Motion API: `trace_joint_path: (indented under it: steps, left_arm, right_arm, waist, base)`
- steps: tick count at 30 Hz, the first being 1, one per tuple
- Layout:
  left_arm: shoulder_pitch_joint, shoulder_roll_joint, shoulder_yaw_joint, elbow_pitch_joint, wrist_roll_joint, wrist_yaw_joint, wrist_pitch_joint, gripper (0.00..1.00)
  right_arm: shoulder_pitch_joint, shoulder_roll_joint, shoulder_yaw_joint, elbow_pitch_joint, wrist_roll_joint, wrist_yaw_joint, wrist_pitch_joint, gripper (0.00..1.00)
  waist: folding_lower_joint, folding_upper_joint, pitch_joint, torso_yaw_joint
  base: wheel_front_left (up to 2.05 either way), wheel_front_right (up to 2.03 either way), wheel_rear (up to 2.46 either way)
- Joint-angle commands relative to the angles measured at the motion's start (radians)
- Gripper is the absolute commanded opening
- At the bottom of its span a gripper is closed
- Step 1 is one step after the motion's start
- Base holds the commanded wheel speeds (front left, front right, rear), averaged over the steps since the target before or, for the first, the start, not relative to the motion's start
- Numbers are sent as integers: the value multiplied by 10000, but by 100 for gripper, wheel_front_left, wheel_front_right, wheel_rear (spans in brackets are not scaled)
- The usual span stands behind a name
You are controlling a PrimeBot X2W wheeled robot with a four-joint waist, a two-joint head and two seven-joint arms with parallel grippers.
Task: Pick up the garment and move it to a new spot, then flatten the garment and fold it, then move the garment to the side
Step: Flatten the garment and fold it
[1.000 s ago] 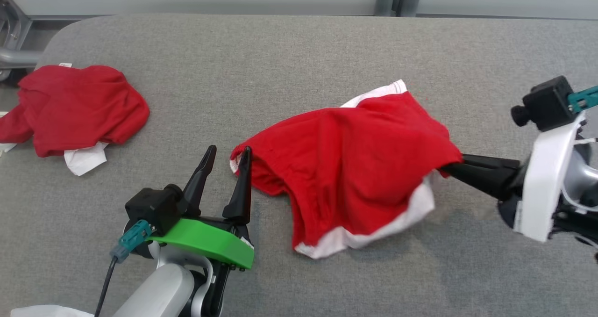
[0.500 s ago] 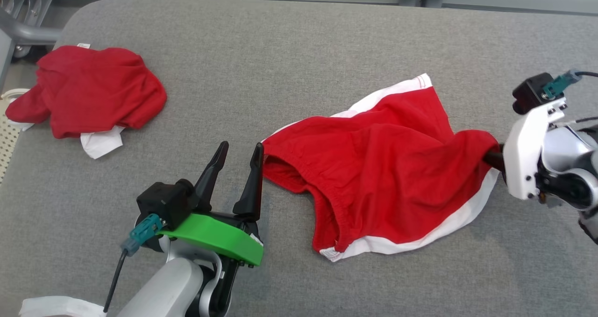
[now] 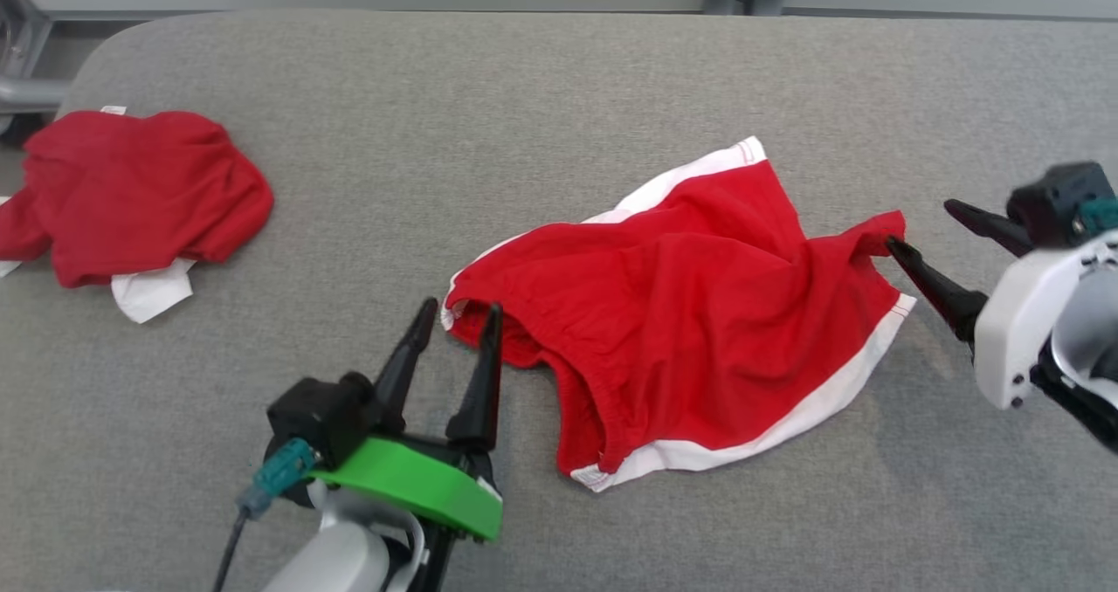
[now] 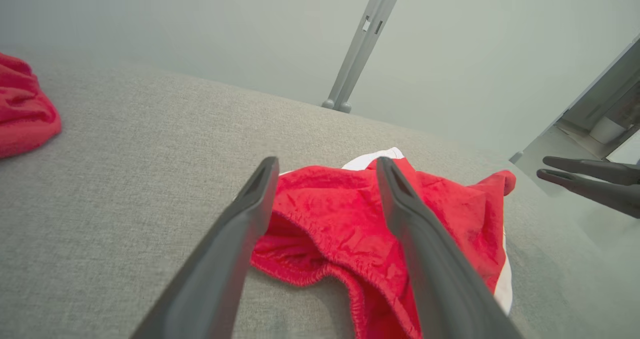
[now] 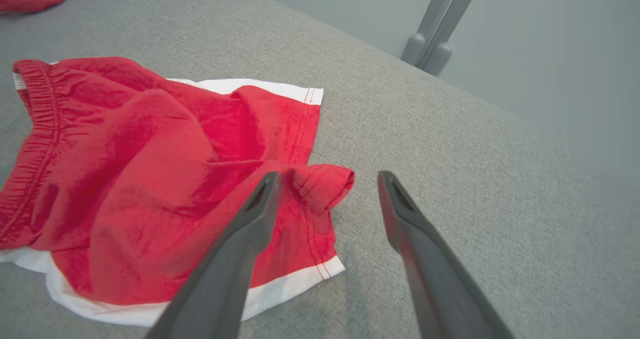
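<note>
The garment (image 3: 690, 313) is a pair of red shorts with white trim, lying rumpled on the grey padded table (image 3: 524, 112). Its elastic waistband faces my left gripper (image 3: 460, 319), which stands open just in front of that edge; in the left wrist view the garment (image 4: 340, 219) lies between and beyond the two fingers. My right gripper (image 3: 917, 225) is open at the garment's right corner, both fingers just clear of the raised red hem tip. In the right wrist view that hem tip (image 5: 322, 184) sits loose between the spread fingers, held by neither.
A second red and white garment (image 3: 131, 195) lies bunched at the table's far left. A grey metal post (image 5: 440, 24) stands beyond the table's far edge. Bare grey fabric stretches across the back and along the front.
My right gripper has opened and let go of the garment's right corner, which is still raised off the table. The shorts have spread flatter. The head camera shifted; the left gripper stays open.
</note>
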Motion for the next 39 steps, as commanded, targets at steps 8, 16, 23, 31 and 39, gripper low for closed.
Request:
trace_joint_path:
  steps: [8, 16, 23, 31, 39]
  left_arm:
    - [494, 128, -1013, -285, 101, -221, 895, 100]
    - [566, 454, -1851, -891, 97, -384, 2131, 100]
    - [327, 337, -2383, -622, 221, -746, 2508, 100]
    - [-650, 156, -3181, 463, 1400, -1066, 2609, 100]
    - [-821, 317, -3434, 890, 1737, -1024, 2693, 100]
  right_arm:
    - [1502, -200, -237, 115, -891, -2, -1175, 100]
    - [955, -360, 540, 1495, -1003, -2, -1707, 100]
    - [366, -274, 1036, 2349, -631, 0, -2096, 100]
    - [-71, -384, 1317, 2537, -390, -2, -2216, 100]
    - [-283, -416, 1448, 2643, -203, 0, -2309, 100]
  waist:
    - [0, -1, 388, -516]
    - [0, -1, 665, -118]
    - [0, -1, 755, 213]
    - [0, -1, 878, 258]
    - [0, -1, 957, 33]
  base:
    - [0, 0, 0]
    - [0, 0, 0]
    - [0, 0, 0]
    - [0, 0, 0]
    - [0, 0, 0]
